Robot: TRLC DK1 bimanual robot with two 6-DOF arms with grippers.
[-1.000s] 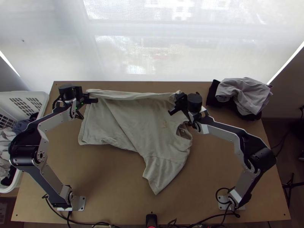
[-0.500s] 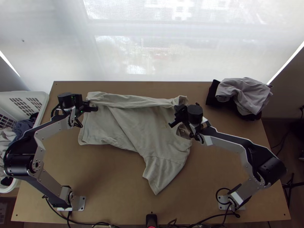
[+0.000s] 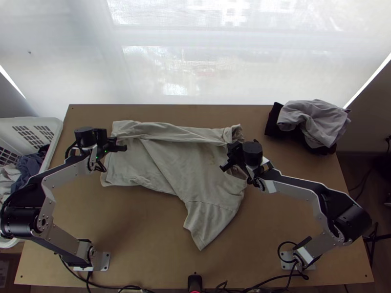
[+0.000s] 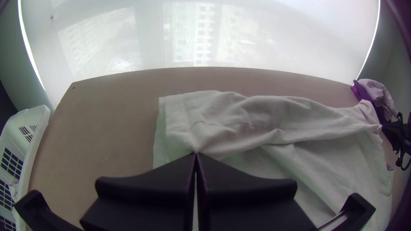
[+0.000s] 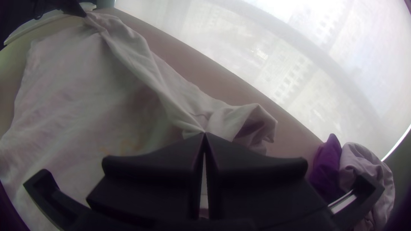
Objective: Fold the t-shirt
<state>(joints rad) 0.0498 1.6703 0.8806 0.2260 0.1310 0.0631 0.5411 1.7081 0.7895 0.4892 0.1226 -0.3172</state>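
Atop a wooden bench, a beige T-shirt lies mostly spread, its far side turned over in a loose band. The left end effector and right end effector each pinch the band's edge, fingers pressed together on cloth. The first lengthwise fold appears in hand; the next move calls for drawing both grips level toward the near side, then laying the cloth flat. A white basket stands beside the bench, rumpled clothes sit at its far corner, and a pale window blind glows behind.
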